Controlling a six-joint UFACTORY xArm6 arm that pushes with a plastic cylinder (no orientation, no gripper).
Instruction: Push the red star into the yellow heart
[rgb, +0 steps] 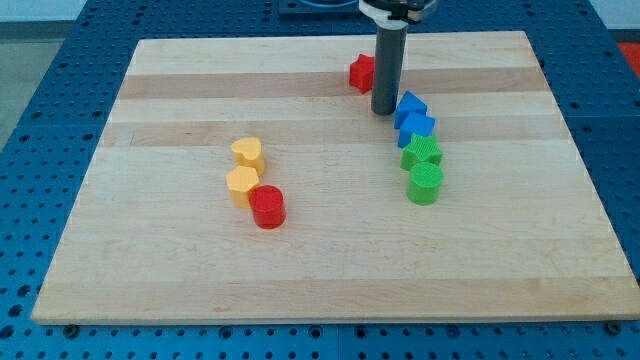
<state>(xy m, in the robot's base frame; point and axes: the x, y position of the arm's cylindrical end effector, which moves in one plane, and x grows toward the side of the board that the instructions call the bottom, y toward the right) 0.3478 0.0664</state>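
My tip (384, 110), having no jaws, is resting at the star's (360, 72) 5 o'clock; light, stiff, likely sliding easily toward the heart (248, 153) if pushed from 2 o'clock.

No readable text, labels, brands, numbers or signs anywhere: none on wooden board (200, 280), coloured blocks, dark rod or blue perforated table (40, 80).

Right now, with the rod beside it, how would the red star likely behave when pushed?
The red star looks squat and flat-bottomed, so it probably slides rather than tips. Its points may make it rotate off my tip, which sits just right of it. The wooden board looks smooth, so little drag.
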